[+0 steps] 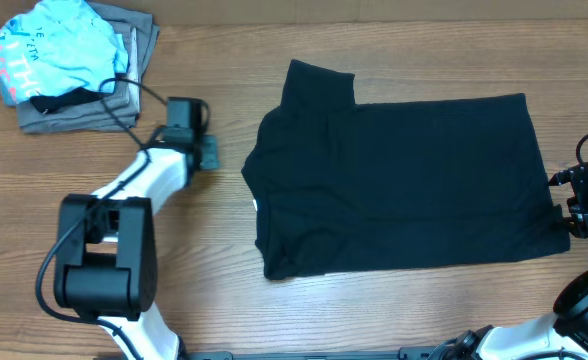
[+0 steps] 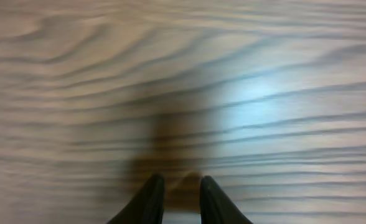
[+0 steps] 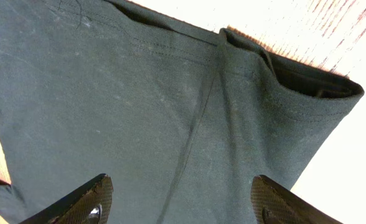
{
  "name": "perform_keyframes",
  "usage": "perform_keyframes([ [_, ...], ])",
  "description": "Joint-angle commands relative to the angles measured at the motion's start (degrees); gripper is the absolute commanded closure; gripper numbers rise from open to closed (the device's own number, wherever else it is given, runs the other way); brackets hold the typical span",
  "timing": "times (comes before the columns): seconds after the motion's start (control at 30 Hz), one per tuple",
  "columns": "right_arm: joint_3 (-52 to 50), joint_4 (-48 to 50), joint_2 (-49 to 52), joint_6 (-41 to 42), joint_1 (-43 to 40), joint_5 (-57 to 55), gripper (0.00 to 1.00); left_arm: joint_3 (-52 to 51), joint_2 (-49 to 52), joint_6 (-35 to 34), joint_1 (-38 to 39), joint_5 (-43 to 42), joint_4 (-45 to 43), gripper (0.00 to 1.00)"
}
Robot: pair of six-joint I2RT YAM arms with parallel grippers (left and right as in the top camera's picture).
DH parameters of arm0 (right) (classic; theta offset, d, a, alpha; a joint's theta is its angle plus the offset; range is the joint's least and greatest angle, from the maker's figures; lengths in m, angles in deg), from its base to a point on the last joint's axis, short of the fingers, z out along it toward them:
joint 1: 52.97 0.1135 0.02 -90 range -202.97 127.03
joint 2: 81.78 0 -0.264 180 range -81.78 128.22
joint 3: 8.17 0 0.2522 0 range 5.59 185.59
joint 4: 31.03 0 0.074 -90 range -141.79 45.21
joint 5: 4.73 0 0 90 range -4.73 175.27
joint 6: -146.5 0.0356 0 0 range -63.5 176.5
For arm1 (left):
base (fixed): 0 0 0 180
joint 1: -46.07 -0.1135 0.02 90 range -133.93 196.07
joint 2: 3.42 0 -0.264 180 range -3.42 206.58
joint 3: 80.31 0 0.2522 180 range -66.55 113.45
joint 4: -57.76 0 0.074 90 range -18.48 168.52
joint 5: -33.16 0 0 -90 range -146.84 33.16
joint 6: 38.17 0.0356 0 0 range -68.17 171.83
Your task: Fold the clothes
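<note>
The plain black T-shirt [image 1: 404, 190] lies flat and sideways on the table [image 1: 224, 300], neck left, hem right.

The T-shirt [image 1: 404, 185] is matt black cloth, soft, faintly linty, with stitched seams. The table [image 2: 170, 74] is smooth grained wood with a soft sheen. The right fingers [image 3: 77, 202] look glossy black plastic.
</note>
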State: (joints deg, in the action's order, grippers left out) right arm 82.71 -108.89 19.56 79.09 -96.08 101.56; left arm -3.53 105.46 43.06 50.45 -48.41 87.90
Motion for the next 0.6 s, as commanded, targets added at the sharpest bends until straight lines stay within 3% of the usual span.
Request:
perform_keyframes([
  [0.0, 0.09, 0.15, -0.28, -0.35, 0.00, 0.31, 0.25, 5.95, 0.07, 1.27, -0.44, -0.61, 5.14, 0.82],
  [0.1, 0.09, 0.39, -0.28, -0.35, 0.00, 0.31, 0.25, 12.28, -0.70, 0.57, 0.94, -1.07, 12.55, 0.96],
  [0.33, 0.09, 0.74, -0.28, -0.37, 0.00, 0.24, 0.25, 25.79, -1.60, -3.93, 5.92, -11.02, 26.88, 0.96],
  [0.57, 0.09, 1.01, -0.28, -0.37, 0.00, 0.00, 0.24, 23.17, 0.22, -7.13, 10.10, -18.21, 28.83, 0.96],
])
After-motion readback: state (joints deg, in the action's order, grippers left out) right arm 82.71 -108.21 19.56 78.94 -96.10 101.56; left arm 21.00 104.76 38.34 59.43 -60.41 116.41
